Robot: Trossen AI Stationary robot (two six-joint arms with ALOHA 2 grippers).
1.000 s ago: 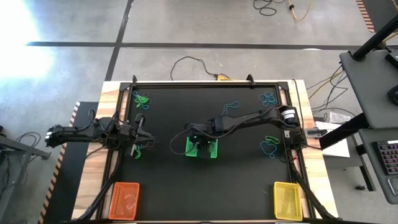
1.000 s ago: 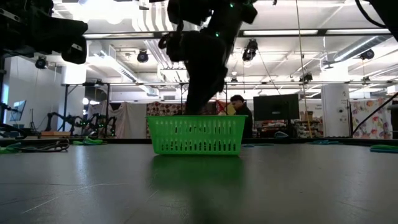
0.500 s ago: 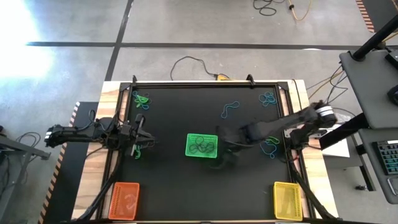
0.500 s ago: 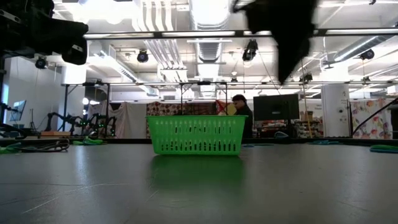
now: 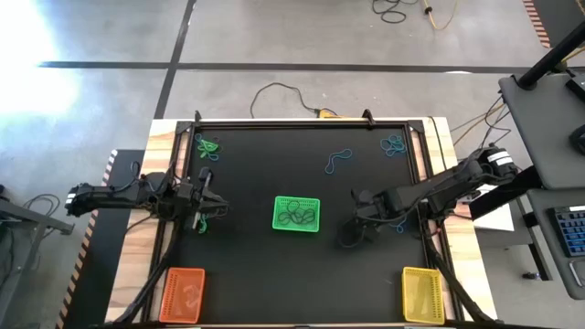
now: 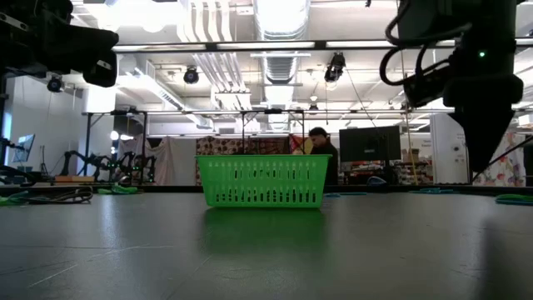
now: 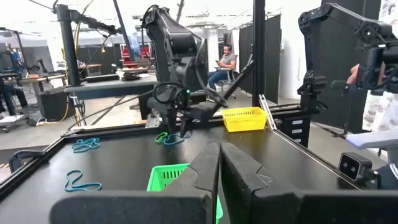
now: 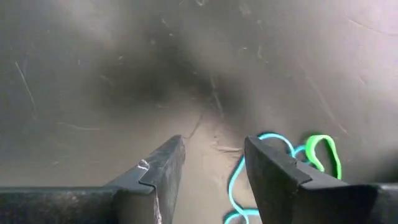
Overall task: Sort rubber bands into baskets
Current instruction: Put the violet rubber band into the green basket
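Two hands: right hand [image 8: 214, 168] parted, empty, half-hiding rubber bands [image 8: 311, 155]; left hand [image 7: 219, 171] clenched, empty.

2 dark jointed arms [image 5: 430, 189], black cables.

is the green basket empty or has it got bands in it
Not empty: the high view shows dark loops of bands lying inside the green basket, upright mid-table.
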